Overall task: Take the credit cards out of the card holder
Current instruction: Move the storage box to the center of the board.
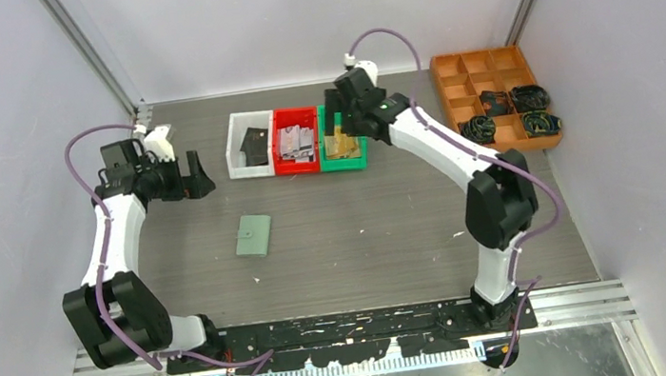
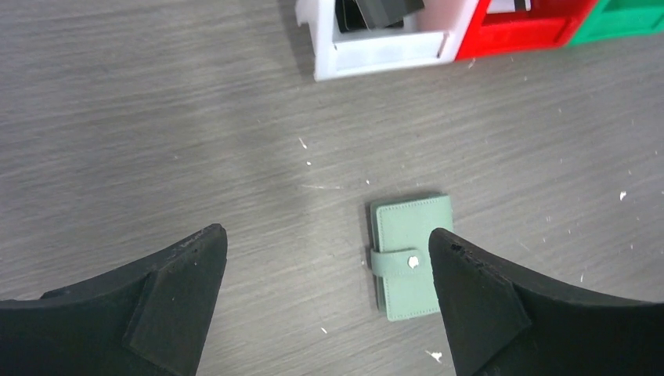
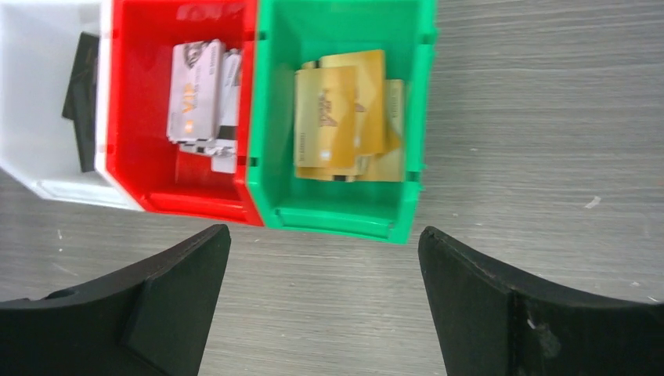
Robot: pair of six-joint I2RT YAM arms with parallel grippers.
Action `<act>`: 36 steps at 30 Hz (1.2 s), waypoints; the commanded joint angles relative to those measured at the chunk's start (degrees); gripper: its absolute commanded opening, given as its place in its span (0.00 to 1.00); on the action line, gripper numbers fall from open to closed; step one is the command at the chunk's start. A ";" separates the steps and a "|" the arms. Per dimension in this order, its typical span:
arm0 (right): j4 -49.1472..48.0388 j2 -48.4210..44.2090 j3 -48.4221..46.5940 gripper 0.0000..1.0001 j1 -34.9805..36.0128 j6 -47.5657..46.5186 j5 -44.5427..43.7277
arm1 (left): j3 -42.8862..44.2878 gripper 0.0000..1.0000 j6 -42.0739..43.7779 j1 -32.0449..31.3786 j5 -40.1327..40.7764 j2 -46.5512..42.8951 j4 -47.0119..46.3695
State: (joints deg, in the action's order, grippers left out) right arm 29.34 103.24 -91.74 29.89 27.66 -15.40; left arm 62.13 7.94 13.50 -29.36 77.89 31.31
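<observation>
The card holder [image 1: 254, 235] lies closed at centre-left, untouched; the left gripper [image 2: 327, 243] and right gripper [image 3: 322, 239] are spread, empty. Next, its tab [image 2: 395, 262] should probably be unsnapped.

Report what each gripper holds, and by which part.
Nothing is held. The left gripper hangs open near the closed holder, apart from it. The right gripper is open by the green bin.

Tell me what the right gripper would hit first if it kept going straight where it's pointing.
Probably the green bin, at its near wall or the gold cards inside; depth is unclear.
</observation>
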 commanded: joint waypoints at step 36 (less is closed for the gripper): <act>-2.45 19.00 -11.61 0.21 6.08 2.30 -11.14 | -0.01 1.00 11.64 -0.26 -6.46 -2.31 13.56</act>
State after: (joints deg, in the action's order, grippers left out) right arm 30.13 130.78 -109.01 36.05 28.08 -20.82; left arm 61.56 17.52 13.50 -32.99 77.54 43.33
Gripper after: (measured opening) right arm 0.355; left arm 0.995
